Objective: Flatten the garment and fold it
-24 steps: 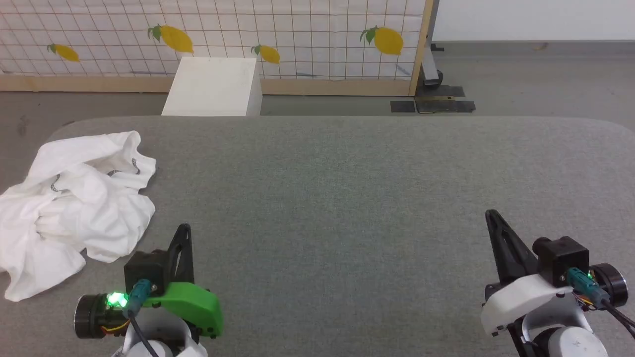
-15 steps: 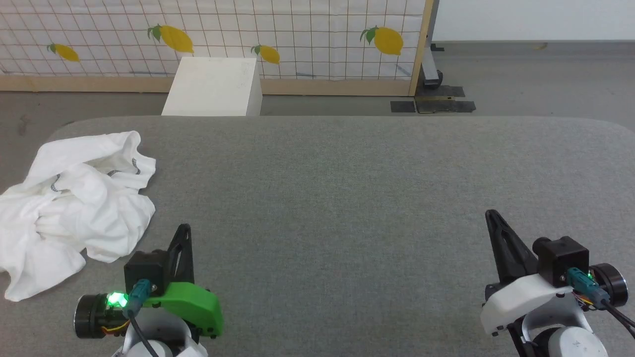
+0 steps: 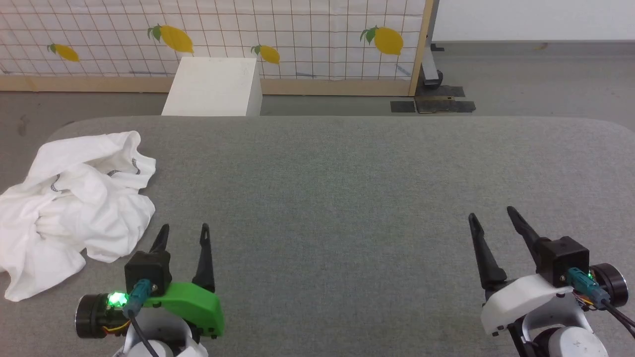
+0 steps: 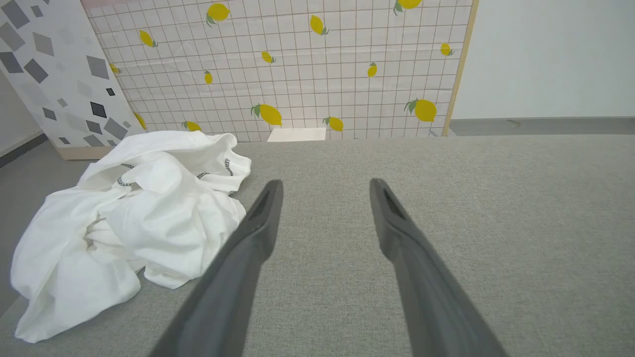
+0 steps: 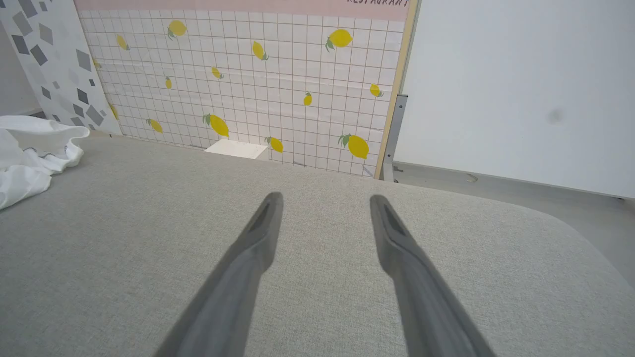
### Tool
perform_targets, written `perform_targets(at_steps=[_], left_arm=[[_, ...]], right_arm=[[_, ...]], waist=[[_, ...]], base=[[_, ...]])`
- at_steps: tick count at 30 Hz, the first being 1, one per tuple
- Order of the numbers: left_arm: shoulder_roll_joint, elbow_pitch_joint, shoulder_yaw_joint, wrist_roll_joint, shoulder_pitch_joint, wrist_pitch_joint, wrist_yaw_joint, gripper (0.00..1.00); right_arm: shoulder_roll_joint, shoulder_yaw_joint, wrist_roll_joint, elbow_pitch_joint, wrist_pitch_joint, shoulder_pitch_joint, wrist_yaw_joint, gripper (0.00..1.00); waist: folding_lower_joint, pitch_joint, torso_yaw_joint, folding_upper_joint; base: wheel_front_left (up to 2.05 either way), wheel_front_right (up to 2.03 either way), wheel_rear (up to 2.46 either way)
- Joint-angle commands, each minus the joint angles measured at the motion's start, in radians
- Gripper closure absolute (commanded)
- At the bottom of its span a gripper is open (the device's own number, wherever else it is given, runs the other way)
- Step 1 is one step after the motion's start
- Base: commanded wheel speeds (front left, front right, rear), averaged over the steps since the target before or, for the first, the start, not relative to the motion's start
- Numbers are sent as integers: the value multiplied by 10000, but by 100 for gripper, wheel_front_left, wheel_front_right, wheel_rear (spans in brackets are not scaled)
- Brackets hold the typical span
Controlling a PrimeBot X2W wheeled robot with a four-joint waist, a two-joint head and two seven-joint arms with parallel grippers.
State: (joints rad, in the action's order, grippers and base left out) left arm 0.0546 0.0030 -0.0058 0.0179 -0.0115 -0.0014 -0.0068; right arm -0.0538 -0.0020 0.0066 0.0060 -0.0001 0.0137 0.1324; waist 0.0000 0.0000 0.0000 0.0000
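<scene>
Because the shirt lies in a crumpled heap, it cannot be folded yet. I think it must be pulled out flat first. It sits at the far left corner of the table, right by the table's left edge.

The left gripper waits at the near edge of the table, on the left side, just beside the heap. Its two fingers are spread apart with nothing between them, so it looks ready to pinch some cloth. The right gripper is at the near edge too, on the table's right side and well apart from the shirt. Its fingers are also spread and empty.

The shirt is thin, soft and white, with deep folds and puffy bumps. Dark stitches run along a curved seam on top. The table is covered in rough grey cloth and has round corners. The fingers are long, hard and dark, and they get thin at the tips. A hard white box with flat sides stands past the table's far edge.
</scene>
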Motion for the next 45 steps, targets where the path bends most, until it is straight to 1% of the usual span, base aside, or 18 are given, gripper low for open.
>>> perform_targets(at_steps=[1, 13, 45], left_arm=[[-1, 27, -28, 20, -18, -24, 16, 0], [5, 342, -271, 223, -230, -270, 129, 0], [163, 862, -470, 759, -417, -940, 523, 0]], right_arm=[[1, 4, 30, 9, -21, 5, 0, 0], [4, 16, 110, 114, -204, 54, -2, 0], [13, 168, 373, 429, -658, 214, -6, 0]], waist=[[0, 1, 1, 0], [0, 17, 237, 0], [0, 77, 1876, 0]], base=[[0, 0, 0], [0, 0, 0], [0, 0, 0]])
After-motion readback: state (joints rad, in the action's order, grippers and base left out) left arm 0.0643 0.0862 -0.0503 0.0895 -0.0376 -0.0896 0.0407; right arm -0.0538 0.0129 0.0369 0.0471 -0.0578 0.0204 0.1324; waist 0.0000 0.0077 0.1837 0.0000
